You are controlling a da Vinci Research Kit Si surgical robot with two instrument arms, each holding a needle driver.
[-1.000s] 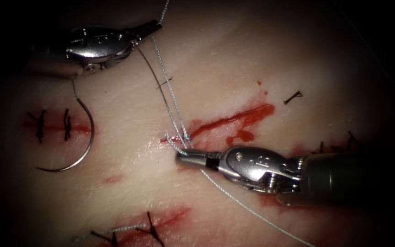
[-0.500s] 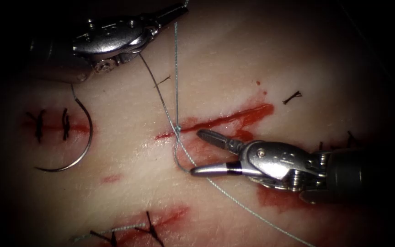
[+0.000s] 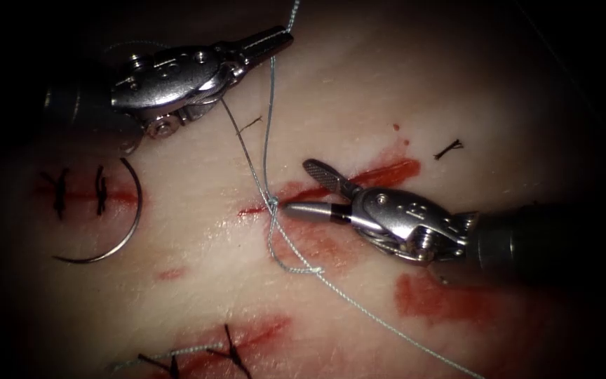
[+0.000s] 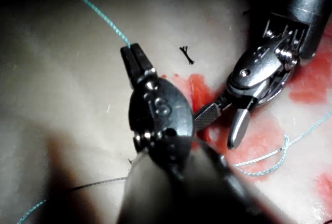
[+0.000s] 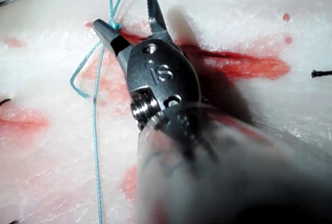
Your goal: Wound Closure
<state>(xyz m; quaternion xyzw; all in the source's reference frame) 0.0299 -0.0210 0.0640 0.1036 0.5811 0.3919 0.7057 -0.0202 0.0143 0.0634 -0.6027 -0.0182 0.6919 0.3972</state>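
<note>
My left tool point(image 3: 280, 36) sits at the upper left of the tissue point(image 3: 359, 91), jaws shut on the teal thread point(image 3: 268, 126). From there the thread runs down to a knot point(image 3: 273, 203) at the left end of the red cut point(image 3: 380, 174). Open and holding nothing, my right tool point(image 3: 294, 188) has its lower jaw tip beside the knot. The curved needle point(image 3: 137, 217) lies free on the tissue, left of the cut. In the left wrist view the left tool point(image 4: 134, 53) grips the thread point(image 4: 98, 14). The right wrist view shows the right tool point(image 5: 124, 14) open at the knot point(image 5: 113, 25).
A loose thread tail point(image 3: 296, 268) curls below the knot, and a long strand point(image 3: 387, 326) trails to the lower right. Dark older stitches point(image 3: 61, 193) lie at the left and more point(image 3: 229, 347) at the bottom. Red fluid point(image 3: 436, 298) stains the tissue under the right tool.
The right tool let go of the thread end, opened its jaws and moved up to the knot. The left tool drew the thread up and to the right.
</note>
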